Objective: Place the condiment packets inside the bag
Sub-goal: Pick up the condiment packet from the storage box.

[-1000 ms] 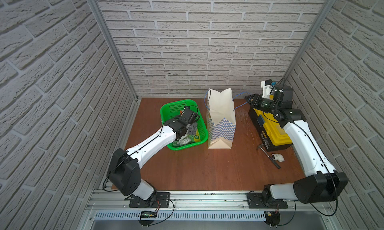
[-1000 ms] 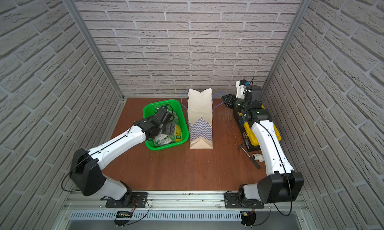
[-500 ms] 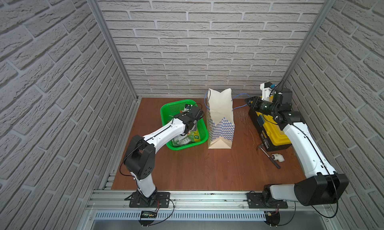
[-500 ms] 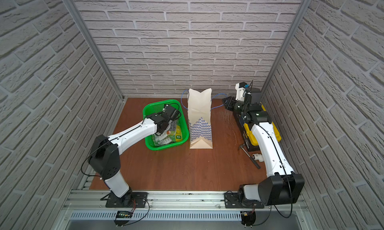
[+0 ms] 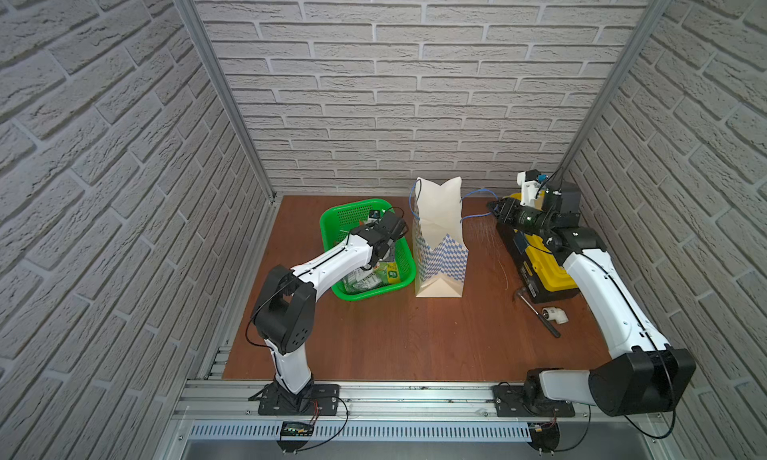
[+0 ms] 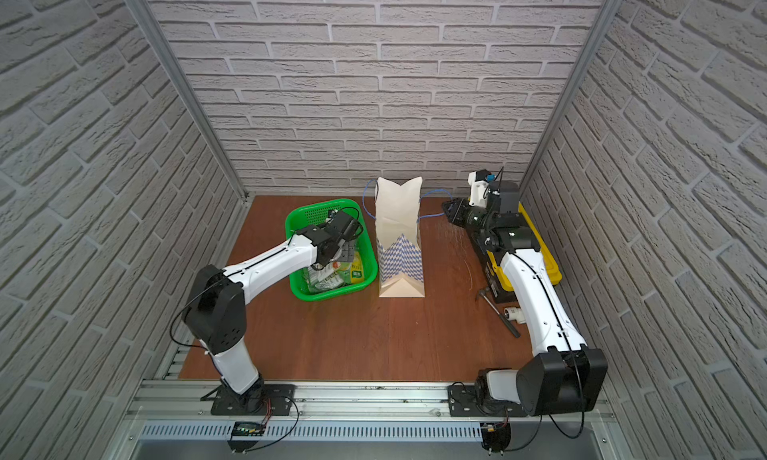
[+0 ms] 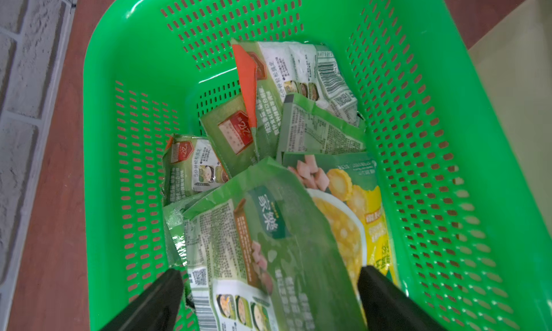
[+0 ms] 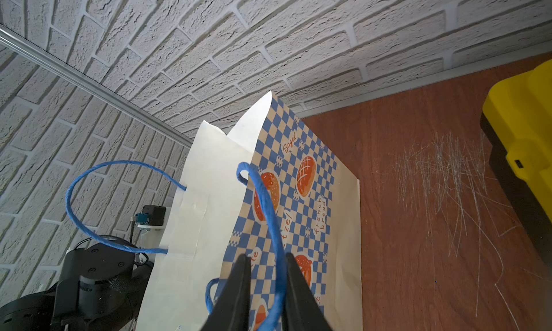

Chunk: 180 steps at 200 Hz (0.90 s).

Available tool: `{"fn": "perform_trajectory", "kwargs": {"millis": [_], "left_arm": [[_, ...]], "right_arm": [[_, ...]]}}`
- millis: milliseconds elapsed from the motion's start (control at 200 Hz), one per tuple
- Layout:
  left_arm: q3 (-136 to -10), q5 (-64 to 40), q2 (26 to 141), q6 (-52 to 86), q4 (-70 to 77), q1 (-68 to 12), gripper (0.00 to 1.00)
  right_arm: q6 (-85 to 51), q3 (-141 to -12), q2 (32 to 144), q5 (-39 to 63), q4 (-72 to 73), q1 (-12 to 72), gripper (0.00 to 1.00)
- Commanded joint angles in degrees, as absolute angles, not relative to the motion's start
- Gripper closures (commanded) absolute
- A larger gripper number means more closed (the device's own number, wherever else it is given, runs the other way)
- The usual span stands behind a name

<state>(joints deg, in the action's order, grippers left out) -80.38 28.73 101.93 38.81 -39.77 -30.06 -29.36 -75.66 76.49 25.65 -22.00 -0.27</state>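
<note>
Meanwhile, to the left of the bag [image 5: 440, 225], the left arm has swung its elbow down and forward within the last second, while the left gripper [image 7: 268, 271] has kept its place over the green basket [image 5: 365, 213]. Its jaws stand wide apart, 1 finger on each side of the topmost green sachet, clamping nothing. The condiment packets [image 7: 268, 165] lie heaped in that basket, just beside the bag, and none shows in the bag's white inside. So the change reads as a re-posing for a less steep reach down, and the next pick looks close but not yet made. On the bag's right, the right gripper [image 8: 267, 256] has barely shifted. Its jaws are nearly together on the blue cord handle [image 8: 263, 195], which is drawn out sideways toward the toolbox [image 5: 543, 271]. That should steady the bag and keep its mouth open for the drop.
</note>
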Motion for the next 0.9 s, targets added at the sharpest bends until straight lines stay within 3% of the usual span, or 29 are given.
{"fn": "perform_trajectory", "kwargs": {"millis": [0,120,225,340,425,500,710,895], "left_arm": [[-80.5,29.2,102.7,39.4,-39.3,-29.3,0.11],[-80.3,29.5,102.4,39.5,-39.6,-29.2,0.14],[-80.0,28.8,101.5,38.9,-39.3,-29.2,0.26],[-80.0,28.4,100.9,38.4,-39.4,-28.9,0.55],[-80.2,28.5,100.7,38.6,-40.5,-28.7,0.84],[-80.3,29.0,99.7,38.8,-42.1,-28.6,1.00],[-80.7,31.7,92.4,36.8,-46.3,-30.0,1.00],[-85.4,35.2,82.1,33.7,-47.3,-36.4,1.00]], "right_arm": [[-29.3,-74.8,74.6,26.7,-19.3,-0.4,0.77],[-29.2,-74.6,74.4,26.9,-19.4,-0.4,0.77],[-29.2,-74.5,74.3,27.0,-19.4,-0.4,0.77],[-29.2,-74.5,74.2,27.0,-19.4,-0.4,0.77],[-29.3,-74.4,73.9,26.4,-19.4,-0.4,0.77],[-29.2,-74.4,73.8,26.4,-19.5,-0.5,0.77],[-29.5,-74.4,73.8,26.9,-19.1,-0.4,0.77],[-29.8,-74.4,73.5,27.1,-18.8,-0.4,0.77]]}}
